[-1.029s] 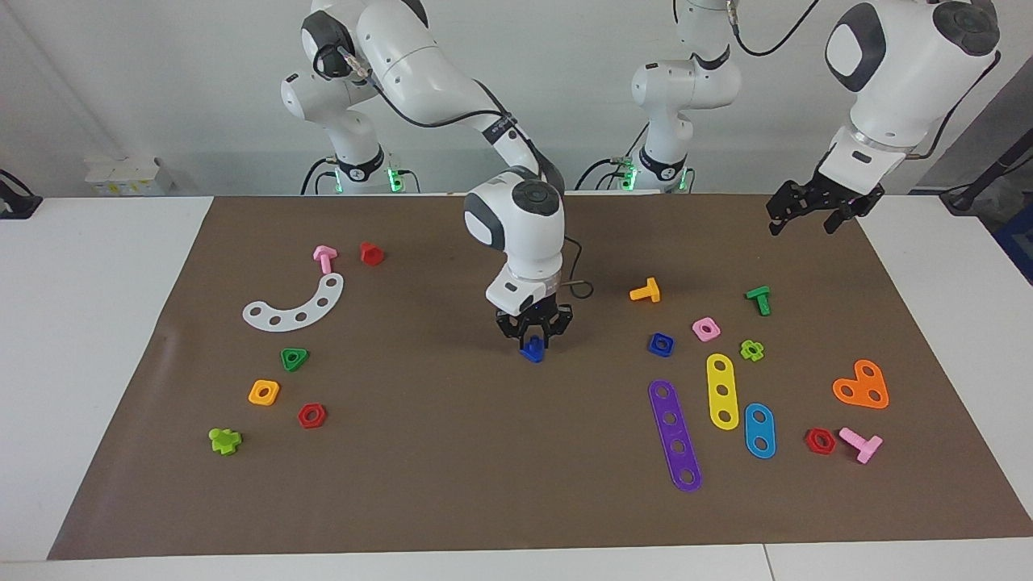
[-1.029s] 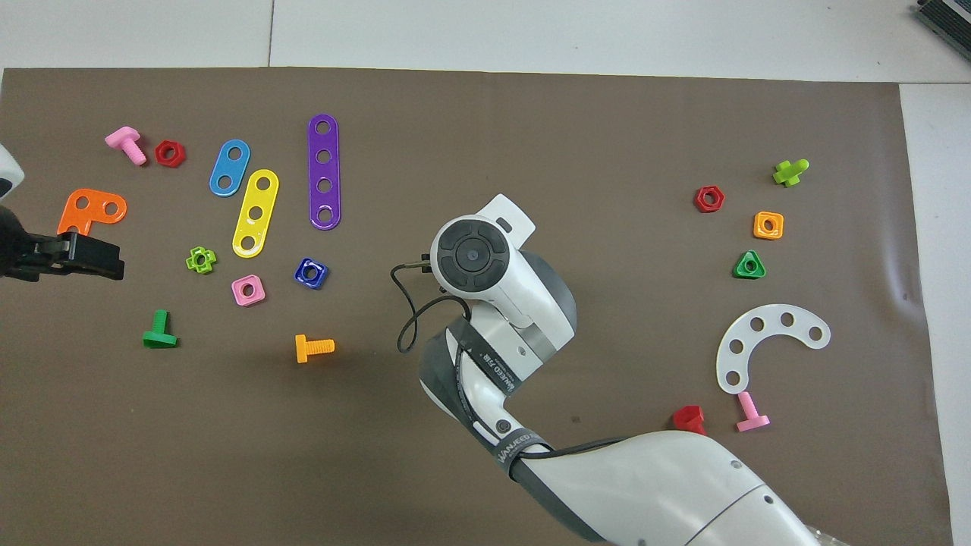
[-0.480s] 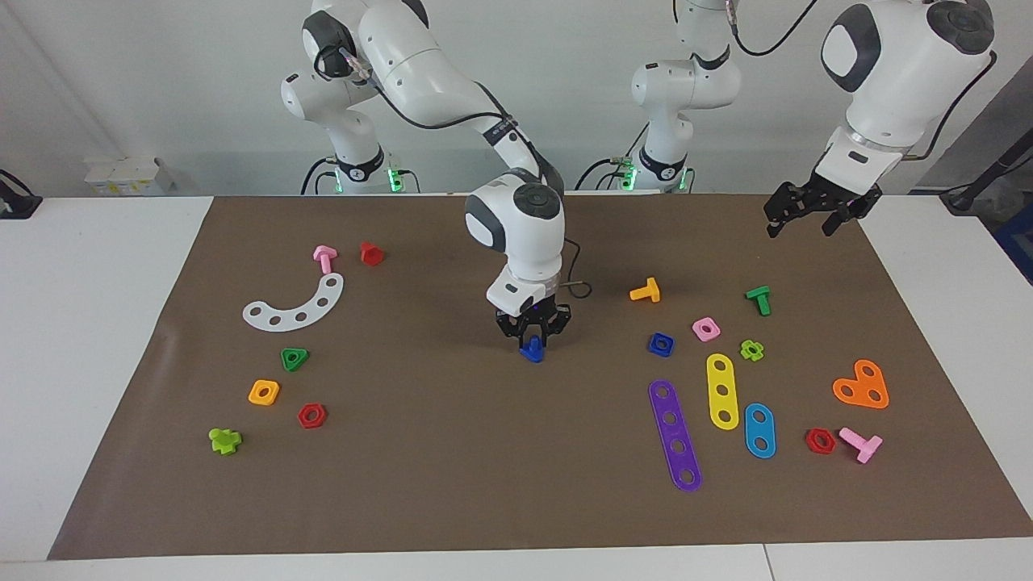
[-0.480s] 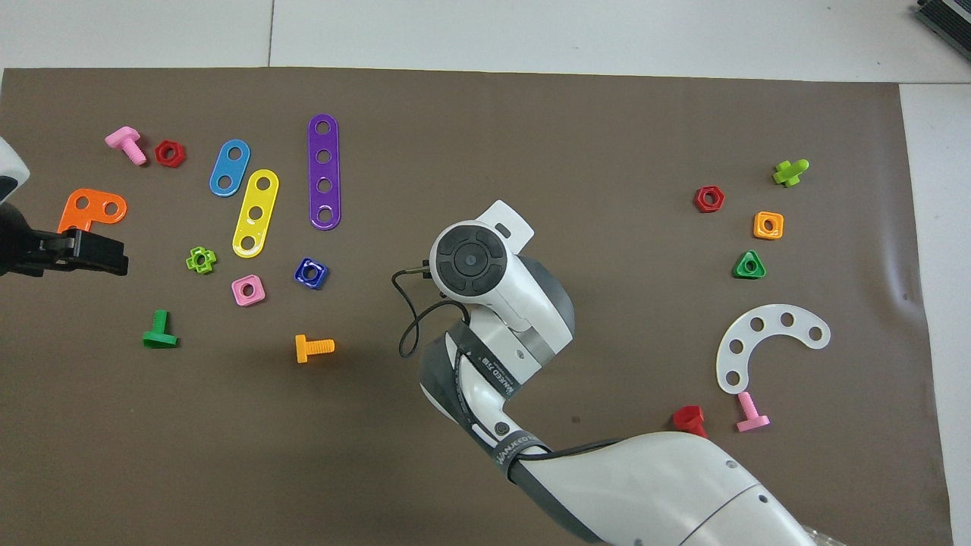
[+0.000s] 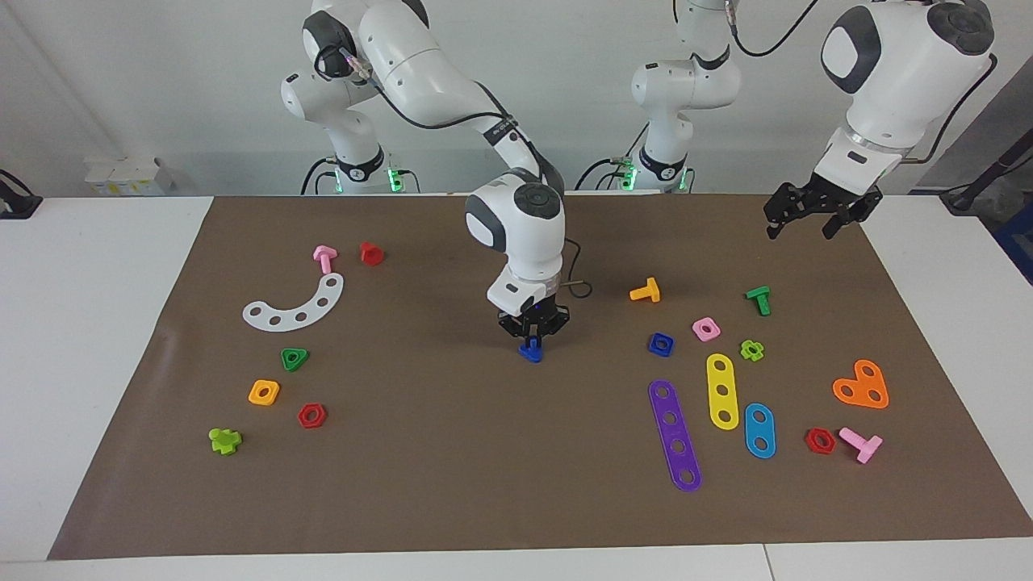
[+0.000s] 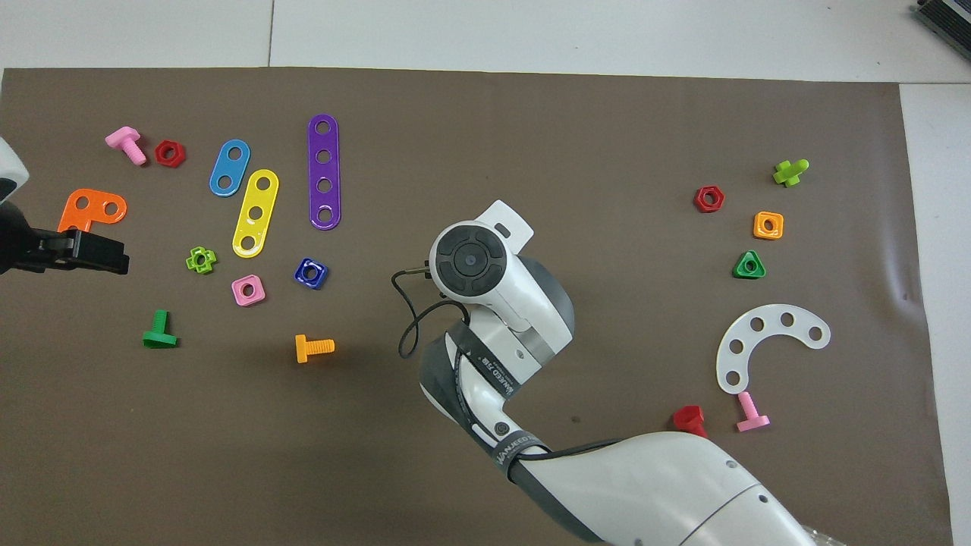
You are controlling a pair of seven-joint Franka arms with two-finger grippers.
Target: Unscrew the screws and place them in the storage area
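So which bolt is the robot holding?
The dark-blue bolt, in the middle of the mat. The right gripper is shut on it. The pink, orange and green bolts all lie loose on the mat with no gripper on them.

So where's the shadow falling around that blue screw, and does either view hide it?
Facing view: soft shadow on the mat on the robots' side of the right gripper, which is shut on the blue screw. Overhead view: the right arm's wrist covers screw and gripper. No glare on the mat in either view.
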